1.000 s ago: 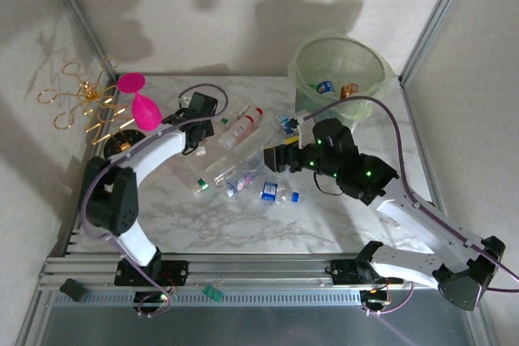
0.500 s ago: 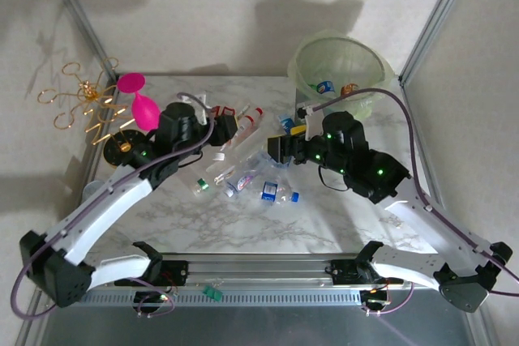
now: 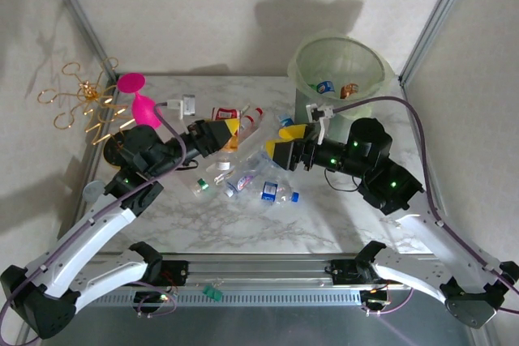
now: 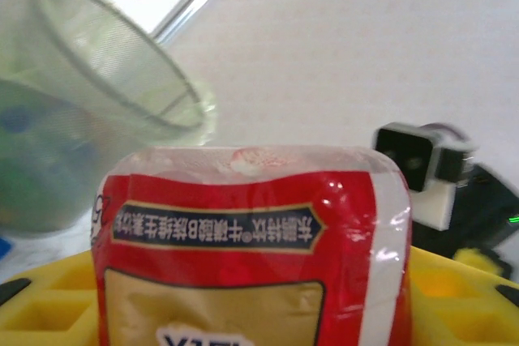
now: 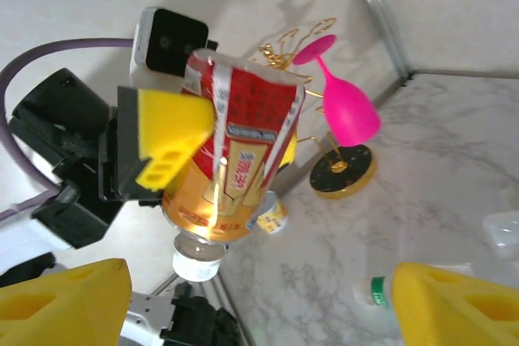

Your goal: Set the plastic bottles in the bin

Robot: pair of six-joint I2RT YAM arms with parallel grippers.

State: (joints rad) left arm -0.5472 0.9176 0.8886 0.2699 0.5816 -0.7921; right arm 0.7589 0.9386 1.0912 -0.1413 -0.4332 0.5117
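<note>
Top view, centre: left gripper [image 3: 220,129] clamped on red-labelled bottle [image 3: 225,113], held above the table [image 3: 243,232], probably for the bin [image 3: 302,79] at upper right; right gripper [image 3: 280,143] beside, jaws apart, empty. Left wrist view: bottle at bottom, bin upper left. Right wrist view: bottle upper left, cap downward.

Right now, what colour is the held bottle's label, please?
Red and gold; bottle clearest in right wrist view.

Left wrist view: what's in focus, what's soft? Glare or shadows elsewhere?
Left wrist: red-label bottle readable up close, bin behind it soft and washed out. Right wrist: glare low on that bottle's gold label. Top external: sharp overall, soft dark shadows on the back wall.
</note>
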